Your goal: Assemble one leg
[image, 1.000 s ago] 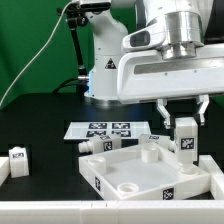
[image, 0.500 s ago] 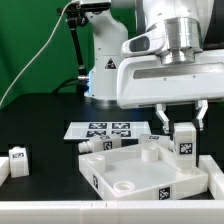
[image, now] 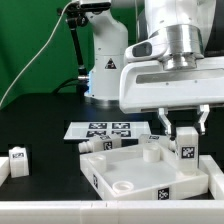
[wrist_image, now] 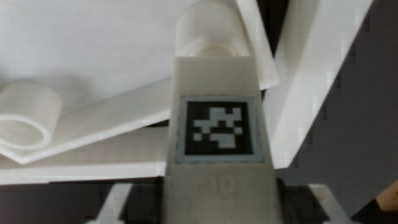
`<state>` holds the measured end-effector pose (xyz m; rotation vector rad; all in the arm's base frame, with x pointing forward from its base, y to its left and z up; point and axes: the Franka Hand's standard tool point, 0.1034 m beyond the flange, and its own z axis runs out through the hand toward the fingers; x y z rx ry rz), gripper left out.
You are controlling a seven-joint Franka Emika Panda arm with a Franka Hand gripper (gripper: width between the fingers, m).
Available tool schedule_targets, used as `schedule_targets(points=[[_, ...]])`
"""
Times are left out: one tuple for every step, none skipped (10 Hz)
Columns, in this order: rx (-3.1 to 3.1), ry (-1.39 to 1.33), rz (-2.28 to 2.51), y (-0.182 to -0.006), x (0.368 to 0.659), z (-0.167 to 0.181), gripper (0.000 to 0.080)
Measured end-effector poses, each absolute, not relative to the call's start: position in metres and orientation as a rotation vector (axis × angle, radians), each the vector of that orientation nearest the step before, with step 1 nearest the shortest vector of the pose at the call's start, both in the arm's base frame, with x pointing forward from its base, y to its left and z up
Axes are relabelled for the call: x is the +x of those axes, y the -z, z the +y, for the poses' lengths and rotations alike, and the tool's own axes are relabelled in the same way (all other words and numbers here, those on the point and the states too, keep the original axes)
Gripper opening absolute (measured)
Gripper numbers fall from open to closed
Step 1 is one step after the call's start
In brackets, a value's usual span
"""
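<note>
My gripper [image: 185, 130] is shut on a white leg [image: 186, 146] and holds it upright over the far right corner of the big white tray-like panel [image: 135, 166]. The leg's black-and-white tag faces the camera. In the wrist view the leg [wrist_image: 222, 95] fills the middle between my fingers [wrist_image: 135, 200], with the panel's rim [wrist_image: 294, 70] below it. I cannot tell whether the leg's lower end touches the panel. Another leg [image: 19, 157] lies on the table at the exterior view's left.
The marker board [image: 105, 130] lies behind the panel. More white parts [image: 94, 147] rest at the panel's far edge. A white round socket stands up from the panel in the wrist view. The robot's base [image: 105, 70] stands at the back.
My gripper has moved slightly down, carrying the leg with it. The panel has also shifted slightly.
</note>
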<state>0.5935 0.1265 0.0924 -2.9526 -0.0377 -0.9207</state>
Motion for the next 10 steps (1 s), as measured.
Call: schedule_targets(points=[[-2.946,0.947,-0.042,-0.092,0.593,0.127,0.0284],[-2.955,0.911,-0.041,-0.092,0.593,0.127,0.0284],[-2.956,0.907,-0.041,-0.091,0.593,0.127,0.0468],[-2.957,0.893,-0.041,-0.093,0.593,0.128,0.0468],[-2.956,0.856,-0.038,-0.107,0.595,0.129,0.0585],[-2.952,0.845,-0.037,-0.121,0.597,0.129,0.0638],[-2.96,0.82,-0.047,-0.124,0.598,0.124,0.0638],[-2.97,0.772,-0.049,-0.12,0.595,0.125,0.0646],[-2.985,0.657,-0.053,-0.117,0.593,0.129,0.0649],[-2.996,0.545,-0.052,-0.119,0.594,0.131,0.0649]])
